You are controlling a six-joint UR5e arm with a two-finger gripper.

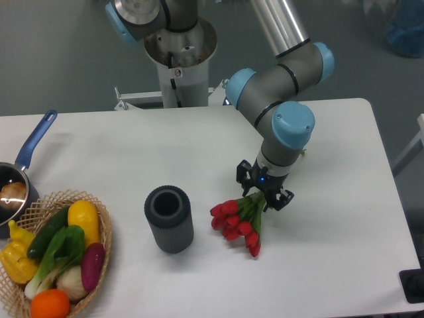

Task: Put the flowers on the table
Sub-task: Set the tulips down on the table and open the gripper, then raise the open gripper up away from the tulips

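The flowers (236, 221) are a bunch of red tulip buds on green stems, right of centre on the white table (331, 252). The buds fan out toward the lower left and rest on or just above the tabletop. The stems run up and right into my gripper (264, 195), which points down over the stem ends and is shut on them. The gripper hides the stem ends.
A dark grey ribbed cylinder (169, 218) stands upright just left of the buds. A wicker basket (104, 228) of vegetables sits at the front left corner, with a blue-handled pot (20, 177) behind it. The arm's base (179, 53) is at the back edge.
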